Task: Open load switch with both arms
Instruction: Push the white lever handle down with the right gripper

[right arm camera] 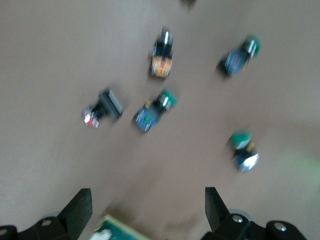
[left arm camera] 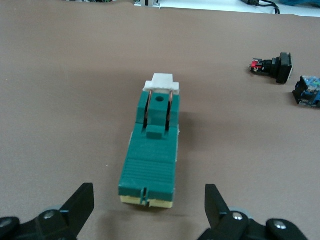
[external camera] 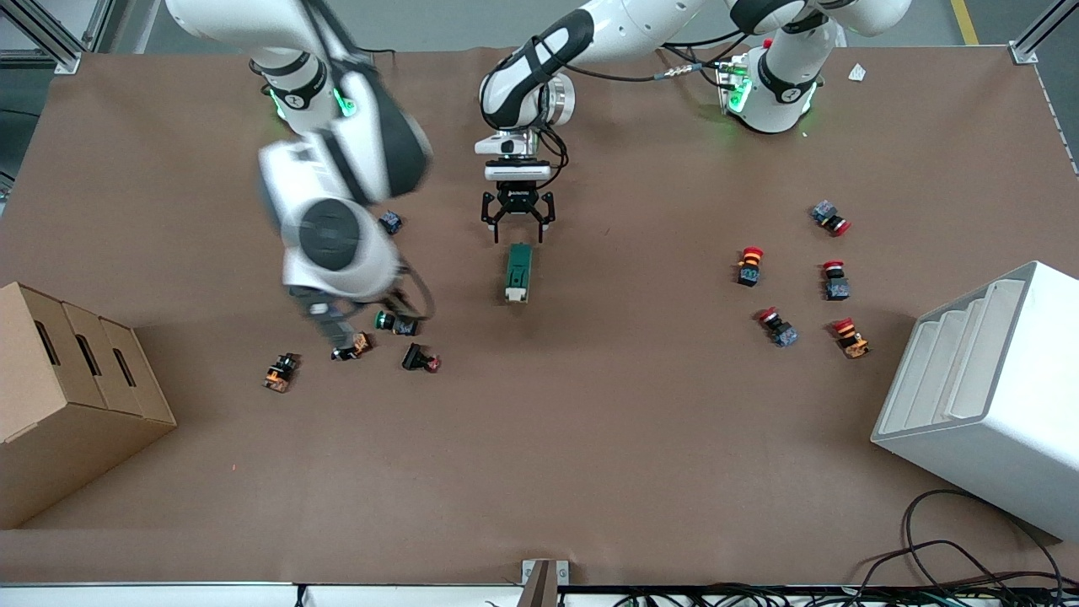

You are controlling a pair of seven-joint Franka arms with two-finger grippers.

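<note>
Hanging just above the table (external camera: 641, 438), the left tool (external camera: 517, 229) has its fingers spread wide apart and grips nothing. It sits close to one end of the load switch (external camera: 518, 272), not touching it. The load switch lies flat near the middle of the table, a long dark-green block with its white lever piece at the end nearer the front camera. In the left wrist view the load switch (left arm camera: 152, 160) lies between the two black fingertips (left arm camera: 80, 207), in line with the gap, with bare table on either side.

The right tool (right arm camera: 147, 210) is up in the air over a scatter of push buttons (external camera: 396, 323) toward the right arm's end of the table. Its fingers stand well apart and empty. A corner of the load switch (right arm camera: 112, 231) shows at the edge of the right wrist view.
</note>
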